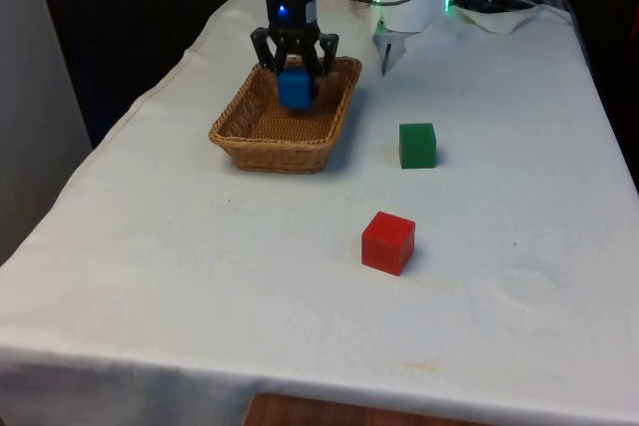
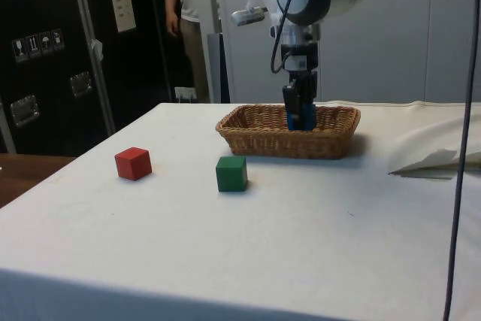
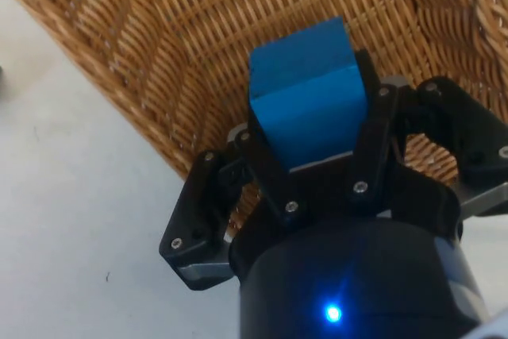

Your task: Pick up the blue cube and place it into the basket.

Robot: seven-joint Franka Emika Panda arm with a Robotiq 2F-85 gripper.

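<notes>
Cube (image 1: 296, 90), blue, sits clamped between the 2 black fingers (image 1: 318, 55) of the gripper (image 1: 296, 69), which are closed on its opposite sides. In the front view it hangs in the upper middle of the frame, over the far part of the basket (image 1: 262, 150), with its lower edge down among the basket's walls; whether it touches the woven floor cannot be told. In the side view the cube (image 2: 301, 116) shows as a blue strip below the gripper (image 2: 301, 110), level with the basket's rim (image 2: 259, 140) and just above centre of the frame. The wrist view has the cube (image 3: 309, 101) in the middle of the frame, held by the fingers (image 3: 270, 168) with brown wicker (image 3: 159, 53) behind it and the white cloth beyond the basket's wall.

The basket is a shallow rectangular wicker tray, resting on the white-covered surface (image 1: 200, 276) left of centre in the front view. A green cube (image 1: 417, 145) stands on the cloth to the right of the basket, apart from it, and 1 red cube (image 1: 387, 242) sits lower in the frame, nearer the camera. In the side view the green cube (image 2: 231, 174) is just before the basket and the red cube (image 2: 133, 163) is further left.

A person (image 2: 188, 5) stands in the upper left of the side view, beside the dark cabinets (image 2: 45, 73).
</notes>
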